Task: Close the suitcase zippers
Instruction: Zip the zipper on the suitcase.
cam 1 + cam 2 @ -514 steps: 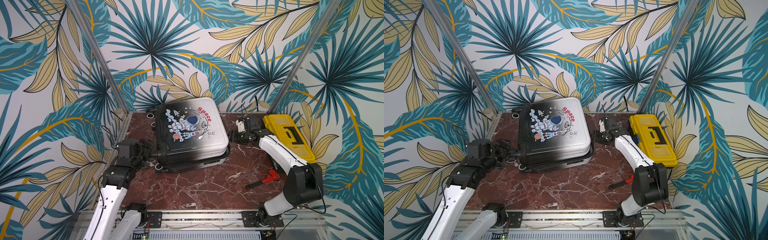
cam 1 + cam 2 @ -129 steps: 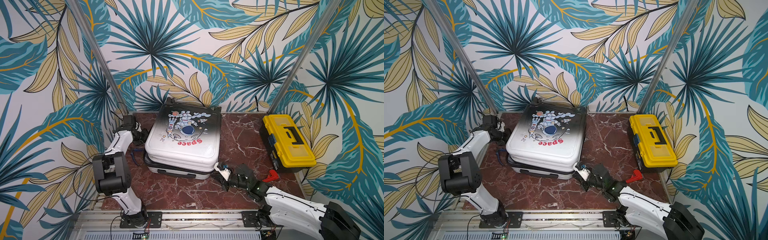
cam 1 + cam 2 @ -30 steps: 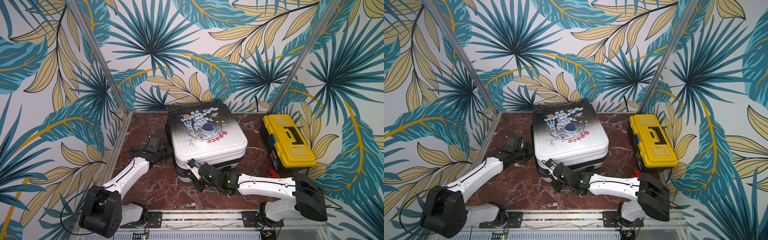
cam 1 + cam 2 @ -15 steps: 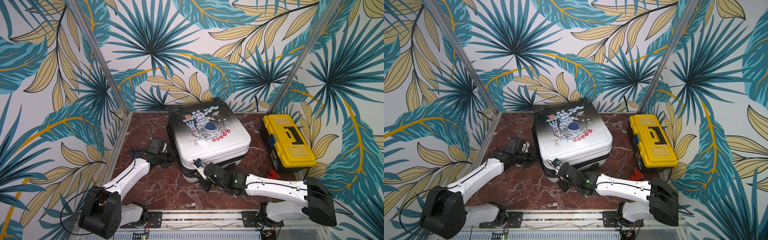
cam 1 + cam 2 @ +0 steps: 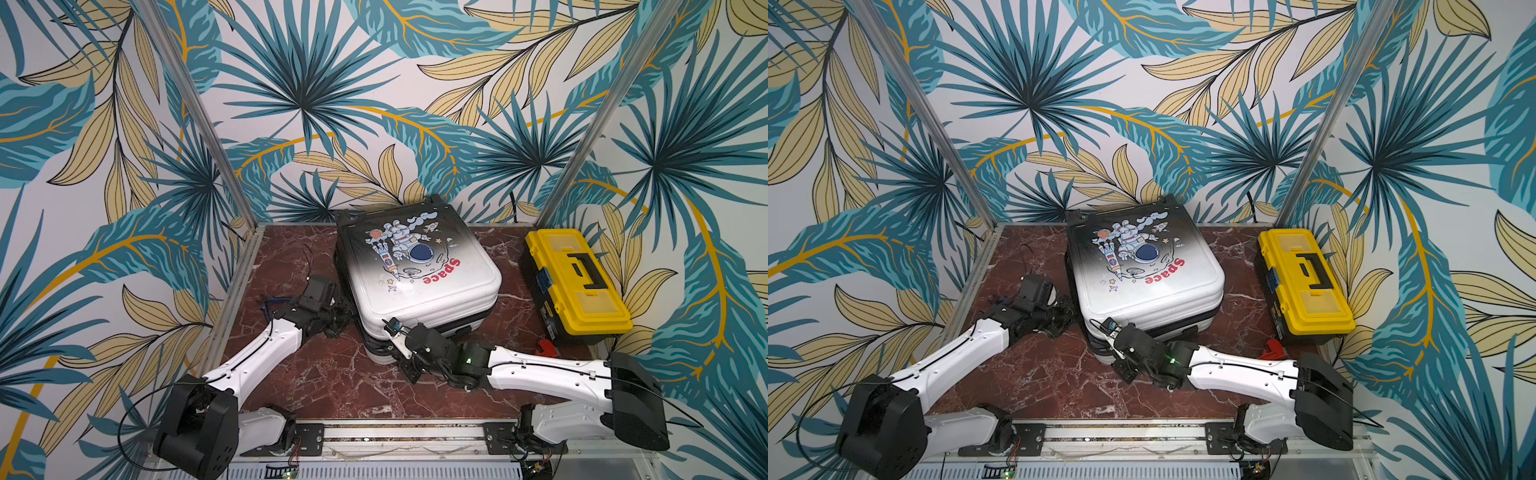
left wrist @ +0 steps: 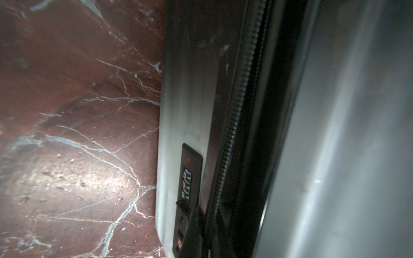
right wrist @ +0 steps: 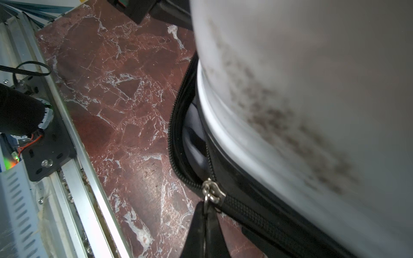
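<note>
The suitcase (image 5: 419, 266) (image 5: 1142, 266) lies flat mid-table, astronaut print up, wheels toward the back wall. My right gripper (image 7: 206, 207) (image 5: 380, 351) is at its front-left corner, shut on the small metal pull under the slider (image 7: 211, 189). Behind the slider the zippers' band is joined. Ahead of it the band (image 7: 176, 125) gapes open round the corner. My left gripper (image 6: 206, 214) (image 5: 348, 319) presses against the suitcase's left side, shut at the zipper band (image 6: 234, 111) beside the combination lock (image 6: 190, 178). What sits between its fingers is hidden.
A yellow toolbox (image 5: 577, 282) with a black handle stands at the right wall. A red tool (image 5: 544, 347) lies just in front of it. The metal rail (image 5: 407, 432) runs along the table's front edge. Walls close off the back and both sides.
My left gripper has closed at the suitcase's left side. The suitcase has turned slightly. My right gripper stays shut on the pull at the front-left corner.
</note>
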Controlling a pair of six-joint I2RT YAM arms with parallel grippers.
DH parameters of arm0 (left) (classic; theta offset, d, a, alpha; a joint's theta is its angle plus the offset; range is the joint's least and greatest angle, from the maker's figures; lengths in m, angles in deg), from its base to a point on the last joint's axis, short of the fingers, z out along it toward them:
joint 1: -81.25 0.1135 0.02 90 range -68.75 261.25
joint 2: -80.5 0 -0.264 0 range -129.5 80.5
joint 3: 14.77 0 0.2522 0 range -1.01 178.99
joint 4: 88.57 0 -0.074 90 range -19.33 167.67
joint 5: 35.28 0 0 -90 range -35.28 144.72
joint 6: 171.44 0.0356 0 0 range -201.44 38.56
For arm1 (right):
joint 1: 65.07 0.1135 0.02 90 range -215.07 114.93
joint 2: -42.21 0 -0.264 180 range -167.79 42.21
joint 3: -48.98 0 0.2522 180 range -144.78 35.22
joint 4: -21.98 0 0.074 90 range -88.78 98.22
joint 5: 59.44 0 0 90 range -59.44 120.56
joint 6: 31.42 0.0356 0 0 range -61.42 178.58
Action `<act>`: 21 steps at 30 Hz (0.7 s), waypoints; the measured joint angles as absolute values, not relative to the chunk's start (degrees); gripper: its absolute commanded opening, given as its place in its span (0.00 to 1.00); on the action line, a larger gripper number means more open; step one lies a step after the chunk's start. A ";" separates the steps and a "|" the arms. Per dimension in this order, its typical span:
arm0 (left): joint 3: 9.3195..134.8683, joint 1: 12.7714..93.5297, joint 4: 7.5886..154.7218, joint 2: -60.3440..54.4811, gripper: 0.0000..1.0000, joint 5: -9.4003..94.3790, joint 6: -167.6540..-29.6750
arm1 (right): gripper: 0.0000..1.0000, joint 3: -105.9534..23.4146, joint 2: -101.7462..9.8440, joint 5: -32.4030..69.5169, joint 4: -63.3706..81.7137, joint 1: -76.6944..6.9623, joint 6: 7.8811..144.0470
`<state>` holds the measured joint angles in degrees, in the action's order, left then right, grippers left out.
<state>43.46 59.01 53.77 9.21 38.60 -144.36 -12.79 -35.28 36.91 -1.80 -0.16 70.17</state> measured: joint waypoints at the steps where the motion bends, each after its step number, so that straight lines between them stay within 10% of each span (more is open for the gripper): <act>1: 43.35 58.86 53.82 9.36 0.00 39.36 -144.51 | 0.00 -12.79 -35.72 36.47 -0.86 -0.10 70.33; 16: 43.09 58.16 54.71 9.82 0.00 45.79 -143.77 | 0.00 -12.26 -39.28 35.99 8.08 0.89 73.19; 21: 43.11 58.18 54.71 9.65 0.19 45.66 -141.12 | 0.00 -12.26 -39.02 37.87 6.75 1.52 73.08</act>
<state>43.11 58.18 54.71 9.65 45.66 -141.12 -12.26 -39.02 37.87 6.75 1.52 73.08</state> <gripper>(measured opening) 0.093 0.047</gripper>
